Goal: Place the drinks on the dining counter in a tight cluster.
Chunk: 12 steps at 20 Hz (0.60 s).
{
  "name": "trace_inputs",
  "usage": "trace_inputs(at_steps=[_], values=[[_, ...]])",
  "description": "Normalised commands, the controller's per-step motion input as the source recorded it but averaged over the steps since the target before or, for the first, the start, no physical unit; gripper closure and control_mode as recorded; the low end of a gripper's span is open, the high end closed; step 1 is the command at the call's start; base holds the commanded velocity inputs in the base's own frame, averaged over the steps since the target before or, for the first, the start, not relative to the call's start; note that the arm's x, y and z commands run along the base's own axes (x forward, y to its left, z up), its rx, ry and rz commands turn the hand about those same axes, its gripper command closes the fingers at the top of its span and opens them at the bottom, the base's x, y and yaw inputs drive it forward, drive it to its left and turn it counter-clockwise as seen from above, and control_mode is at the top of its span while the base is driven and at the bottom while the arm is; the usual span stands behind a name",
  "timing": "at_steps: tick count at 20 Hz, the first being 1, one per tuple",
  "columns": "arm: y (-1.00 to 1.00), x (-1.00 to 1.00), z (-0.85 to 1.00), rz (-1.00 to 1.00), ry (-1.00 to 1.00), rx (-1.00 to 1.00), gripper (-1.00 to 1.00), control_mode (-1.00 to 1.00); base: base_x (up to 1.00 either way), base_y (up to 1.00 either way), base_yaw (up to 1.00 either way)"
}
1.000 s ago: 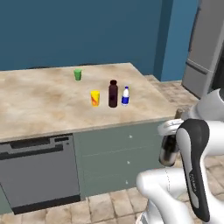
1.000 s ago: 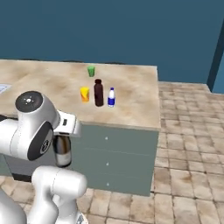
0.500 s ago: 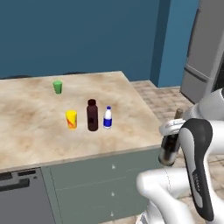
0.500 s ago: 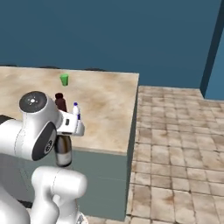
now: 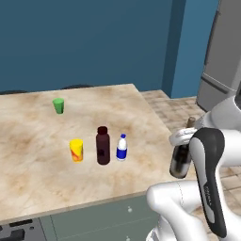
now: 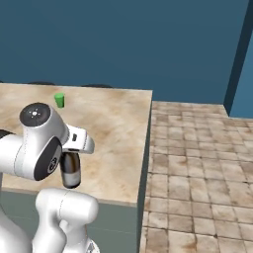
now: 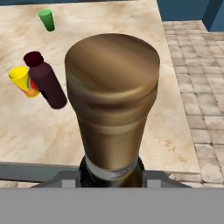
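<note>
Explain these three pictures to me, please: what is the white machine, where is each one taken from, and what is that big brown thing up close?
The white machine is a robot arm on a base that can drive, in a computer-drawn kitchen. Two pictures come from cameras on the base behind the arm, one to its left and one to its right. The third comes from a camera on the hand, looking along it.

The big brown thing is the cap of a dark bottle, seen from just above. The hand is closed on that bottle, holding it upright off the edge of the counter.

On the marble counter stand a maroon bottle and a small white bottle close together, a yellow cup beside them, and a green cup farther back.
</note>
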Motion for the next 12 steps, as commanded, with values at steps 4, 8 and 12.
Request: trace_inputs(at_steps=[4, 8, 12], values=[[0.0, 0.0, 0.0, 0.0, 0.0, 0.0, 1.0, 1.0, 0.0, 0.0, 0.0], [0.0, 0.0, 0.0, 0.0, 0.0, 0.0, 1.0, 1.0, 0.0, 0.0, 0.0], [0.0, 0.0, 0.0, 0.0, 0.0, 0.0, 1.0, 1.0, 0.17, 0.0, 0.0]])
